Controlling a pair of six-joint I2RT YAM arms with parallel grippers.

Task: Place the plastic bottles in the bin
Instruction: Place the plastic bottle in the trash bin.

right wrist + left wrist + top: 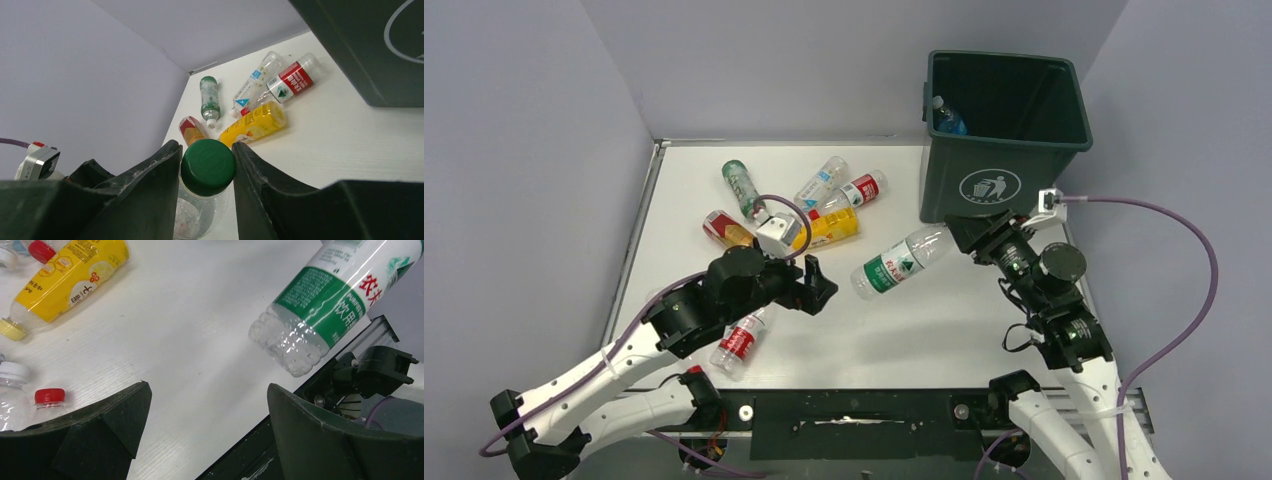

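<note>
My right gripper (969, 237) is shut on the green cap (208, 166) of a clear green-labelled bottle (899, 261), held level above the table just left of the dark green bin (999, 170). That bottle also shows in the left wrist view (332, 300). A blue-labelled bottle (946, 118) lies inside the bin. My left gripper (821, 288) is open and empty over the table centre. A yellow bottle (829, 229), a red-labelled bottle (857, 191), a blue-labelled one (821, 181), a green one (743, 188) and an amber one (724, 229) lie at the back. Another red-labelled bottle (740, 341) lies under my left arm.
The table (904, 340) is white, walled at the back and left. A black rail (854, 410) runs along its near edge. A purple cable (1184, 290) loops right of the right arm. Two capped bottle necks (30, 390) show beside my left finger.
</note>
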